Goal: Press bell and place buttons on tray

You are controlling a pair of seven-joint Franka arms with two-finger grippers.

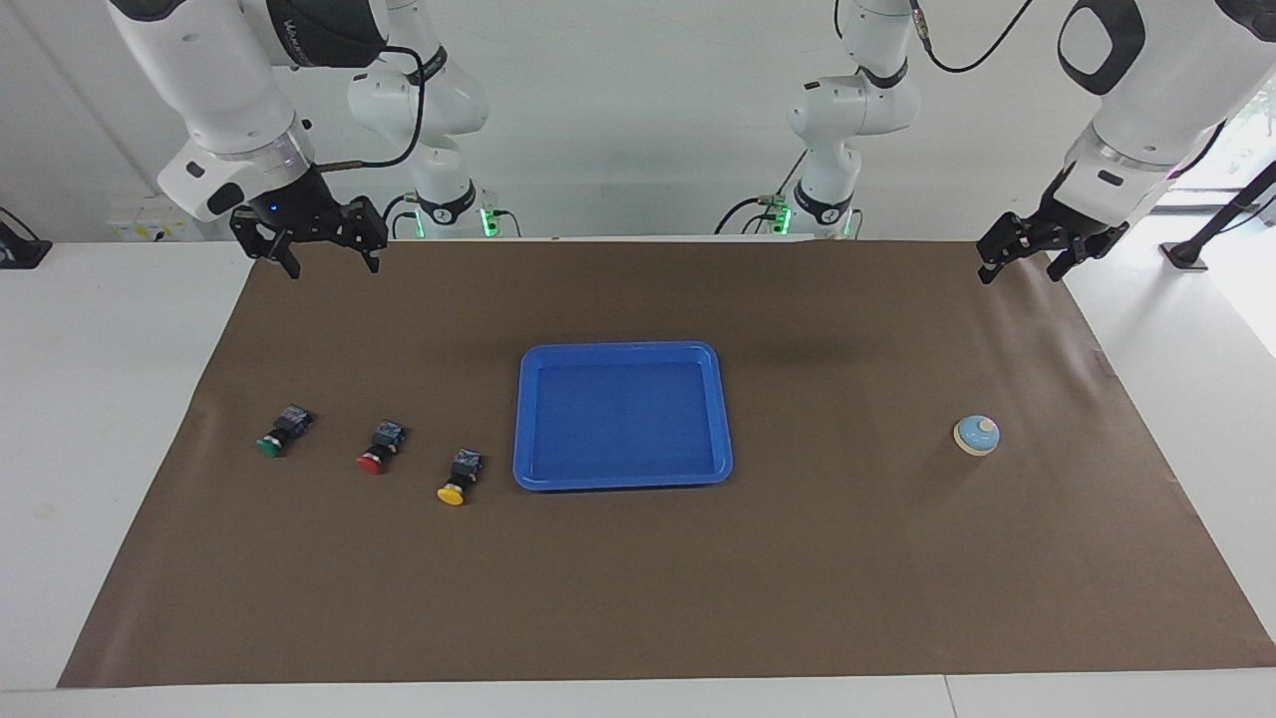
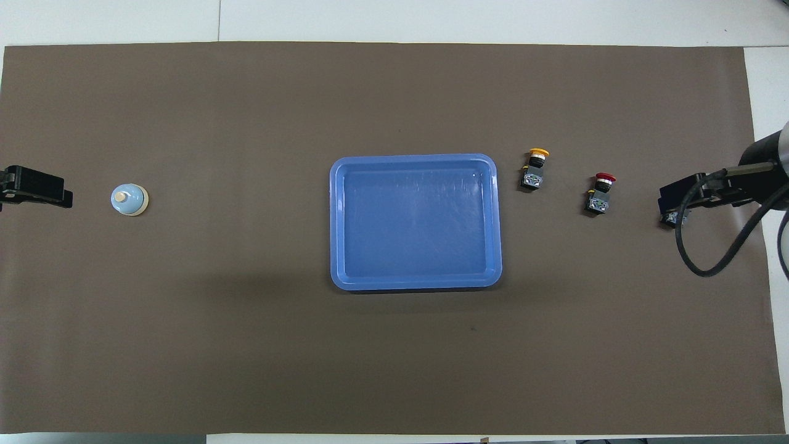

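One bright-blue tray (image 1: 622, 351) is seen at the middle of the desk (image 1: 110, 399), which is covered by one brown mat (image 1: 638, 598). The tray is flat on the mat and nothing is held in it.

Three push-button switches are counted, all lying on the mat toward the right arm's end of the desk, none on the tray. They are laid in a slanted row: the yellow button (image 1: 459, 479) is just beside the tray, the red button (image 1: 380, 448) is next, and the green button (image 1: 282, 433) is nearest the mat's end. Each is apart from its neighbour. In the overhead view the green button is mostly covered by the raised right tool, and only a corner of its body is shown.

One bell (image 1: 976, 435), a light-blue dome with a cream knob, is stood upright on the mat toward the left arm's end of the desk, well apart from the tray.

Two arms are counted, each with one tool. The left tool (image 1: 1027, 257) is held in the air over the mat's edge at its own end, with its fingers spread and nothing grasped. The right tool (image 1: 332, 261) is held in the air over the mat's edge at its own end, likewise released and empty. Neither tool is touching any thing.
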